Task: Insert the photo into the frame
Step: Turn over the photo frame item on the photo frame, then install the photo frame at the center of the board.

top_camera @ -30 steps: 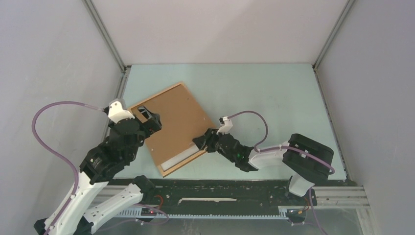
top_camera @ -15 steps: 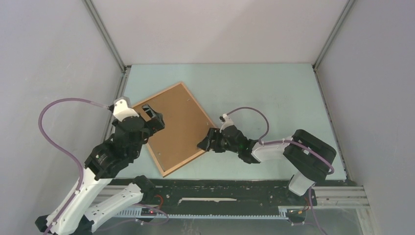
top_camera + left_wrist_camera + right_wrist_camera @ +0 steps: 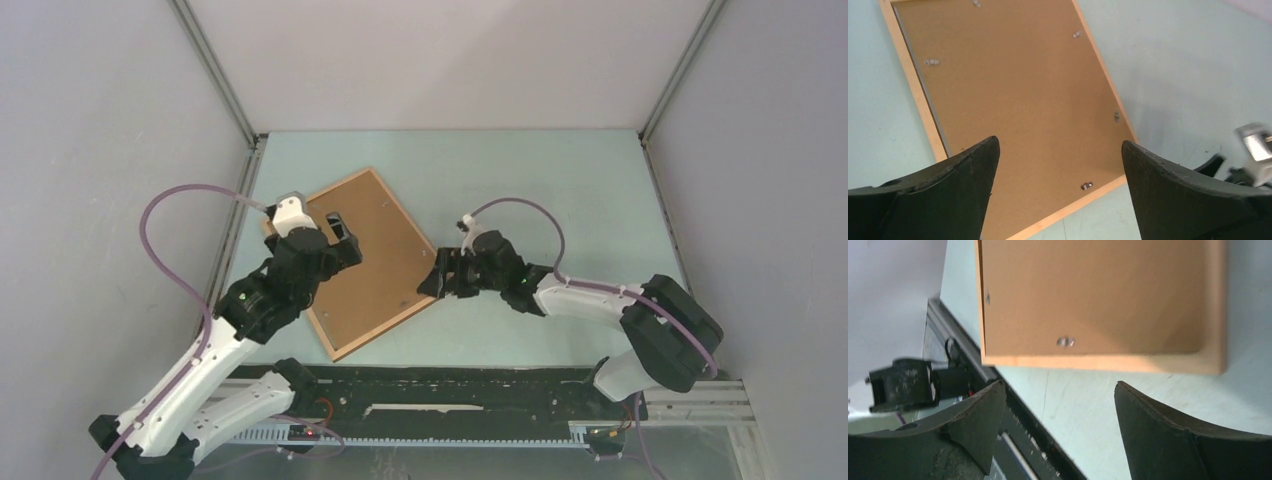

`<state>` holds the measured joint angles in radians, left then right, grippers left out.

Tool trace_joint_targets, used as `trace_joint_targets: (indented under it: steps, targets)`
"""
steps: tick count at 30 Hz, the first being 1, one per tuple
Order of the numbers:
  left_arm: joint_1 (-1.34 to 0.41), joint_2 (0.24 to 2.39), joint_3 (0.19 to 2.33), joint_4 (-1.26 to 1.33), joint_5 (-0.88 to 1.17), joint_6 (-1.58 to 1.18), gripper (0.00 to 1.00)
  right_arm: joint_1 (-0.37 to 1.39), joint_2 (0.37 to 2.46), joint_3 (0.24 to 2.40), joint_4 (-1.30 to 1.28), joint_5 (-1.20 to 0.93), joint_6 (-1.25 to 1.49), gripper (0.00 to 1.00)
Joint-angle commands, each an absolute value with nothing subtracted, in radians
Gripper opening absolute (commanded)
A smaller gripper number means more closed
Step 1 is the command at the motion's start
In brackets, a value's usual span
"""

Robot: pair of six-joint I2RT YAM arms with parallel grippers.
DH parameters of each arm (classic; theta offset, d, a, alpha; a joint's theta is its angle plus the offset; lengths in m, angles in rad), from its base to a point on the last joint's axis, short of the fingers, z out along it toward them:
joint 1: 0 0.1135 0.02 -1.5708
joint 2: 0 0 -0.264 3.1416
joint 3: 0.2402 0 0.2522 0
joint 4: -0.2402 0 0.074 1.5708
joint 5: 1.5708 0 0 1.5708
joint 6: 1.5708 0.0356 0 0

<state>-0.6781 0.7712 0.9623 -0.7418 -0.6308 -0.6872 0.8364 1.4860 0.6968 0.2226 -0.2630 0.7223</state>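
Brown backing board (image 3: 1018, 100) fills the frame (image 3: 924, 107); photo unseen.

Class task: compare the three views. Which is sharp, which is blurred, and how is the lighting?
Left wrist view: sharp, with the frame and the backing board clips crisp. Right wrist view: soft and smeared, the frame's edge fuzzy. Top view: even light, no glare on the table.

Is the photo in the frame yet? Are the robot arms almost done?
Nearly, it seems. Done: the brown backing board sits inside the frame, which lies face down, and no photo shows, so it is probably underneath. In hand: nothing; the left gripper hangs open above the board and the right gripper is open beside the frame's corner. To do: perhaps turning the small metal tabs.
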Motion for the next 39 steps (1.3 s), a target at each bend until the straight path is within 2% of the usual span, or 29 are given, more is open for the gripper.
trace_joint_targets:
  steps: [1, 5, 9, 15, 18, 39]
  targets:
    - [-0.559, 0.775, 0.875, -0.620, -0.474, -0.682, 1.00, 0.724, 1.476, 0.774, 0.199, -0.259, 0.628, 0.87]
    - [-0.350, 0.807, 0.812, -0.590, -0.332, -0.726, 1.00, 0.642, 1.636, 0.915, 0.264, -0.349, 0.673, 0.85]
    - [-0.141, 0.822, 0.696, -0.527, -0.296, -0.867, 1.00, 0.600, 1.842, 1.196, 0.200, -0.420, 0.675, 0.82]
    - [0.018, 0.799, 0.463, -0.410, -0.303, -1.053, 1.00, 0.581, 2.102, 1.522, 0.041, -0.497, 0.621, 0.74]
    - [0.033, 0.800, 0.400, -0.363, -0.324, -1.085, 1.00, 0.595, 2.142, 1.573, -0.019, -0.467, 0.572, 0.68]
    - [0.057, 1.005, 0.311, -0.112, -0.161, -1.084, 1.00, 0.632, 2.190, 1.652, -0.189, -0.335, 0.453, 0.71]
